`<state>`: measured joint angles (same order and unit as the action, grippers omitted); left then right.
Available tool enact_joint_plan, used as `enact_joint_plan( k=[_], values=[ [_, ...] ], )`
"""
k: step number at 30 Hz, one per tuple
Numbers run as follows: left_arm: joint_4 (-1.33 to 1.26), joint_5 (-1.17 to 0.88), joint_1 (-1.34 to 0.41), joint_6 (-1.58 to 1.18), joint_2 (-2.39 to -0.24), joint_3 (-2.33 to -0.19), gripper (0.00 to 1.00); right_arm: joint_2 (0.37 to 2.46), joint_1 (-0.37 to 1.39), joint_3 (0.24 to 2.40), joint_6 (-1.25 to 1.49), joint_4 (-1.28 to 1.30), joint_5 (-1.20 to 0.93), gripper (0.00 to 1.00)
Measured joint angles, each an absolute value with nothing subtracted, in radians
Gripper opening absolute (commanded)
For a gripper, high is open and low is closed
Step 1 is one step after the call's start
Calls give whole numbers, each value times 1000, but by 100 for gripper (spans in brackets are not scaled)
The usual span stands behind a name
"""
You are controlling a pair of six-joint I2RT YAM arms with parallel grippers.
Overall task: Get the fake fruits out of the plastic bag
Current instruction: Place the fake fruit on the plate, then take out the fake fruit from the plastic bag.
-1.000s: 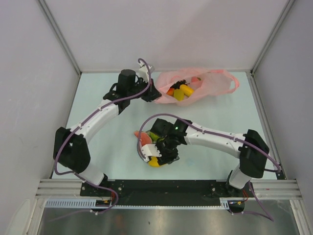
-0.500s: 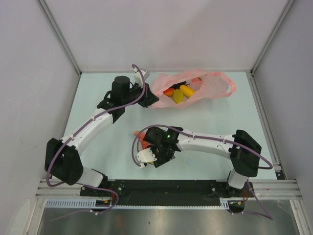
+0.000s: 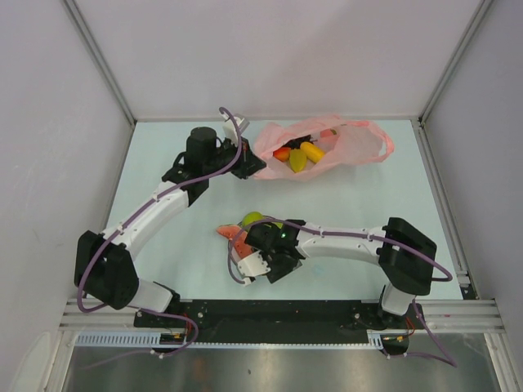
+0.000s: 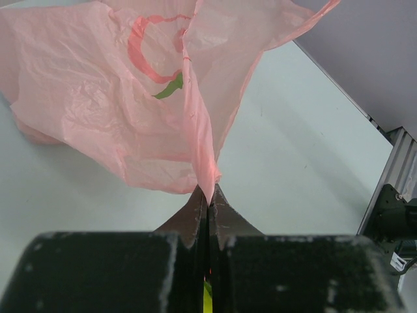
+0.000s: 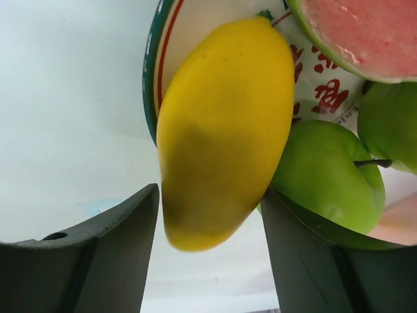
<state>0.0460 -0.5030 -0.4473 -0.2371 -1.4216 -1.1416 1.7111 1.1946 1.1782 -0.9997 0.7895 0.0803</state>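
L gripper [image 4: 208,197] pinched tight on edge of pink plastic bag [image 4: 117,98]. Bag lies at far side of table [image 3: 163,237], w/ orange piece [image 3: 283,153] & yellow fruits [image 3: 309,152] inside. R gripper [image 5: 210,190] open around yellow mango [image 5: 221,130], a finger each side, over rim of plate [image 5: 151,78] near arm bases. On plate just beside mango: green apple [image 5: 326,176], watermelon slice [image 5: 365,32].
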Motion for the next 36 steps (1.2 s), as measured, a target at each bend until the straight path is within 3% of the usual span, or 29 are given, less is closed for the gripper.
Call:
enact_joint_plan(
  k=[11, 17, 19, 21, 24, 30, 36],
  values=[
    [47, -509, -449, -237, -1439, -1161, 0, 1649, 1196, 1174, -1004, 789, 154, 76],
    [61, -516, -449, -236, -1472, -1190, 0, 1509, 1170, 1173, -1019, 887, 132, 68],
    [76, -525, -450, -236, -1483, -1207, 0, 1423, 1119, 1177, -1038, 926, 85, 48],
    [91, -530, -450, -235, -1491, -1229, 0, 1352, 1043, 1202, -1053, 950, 42, 13],
    [119, -545, -449, -228, -1493, -1259, 0, 1263, 870, 1261, -1011, 883, -27, 1],
    [175, -588, -449, -200, -1493, -1299, 0, 1292, 514, 1308, -761, 540, -154, 0],
    [269, -603, -449, -127, -1493, -1313, 0, 1573, 405, 1309, -565, 309, -187, 0]
  ],
)
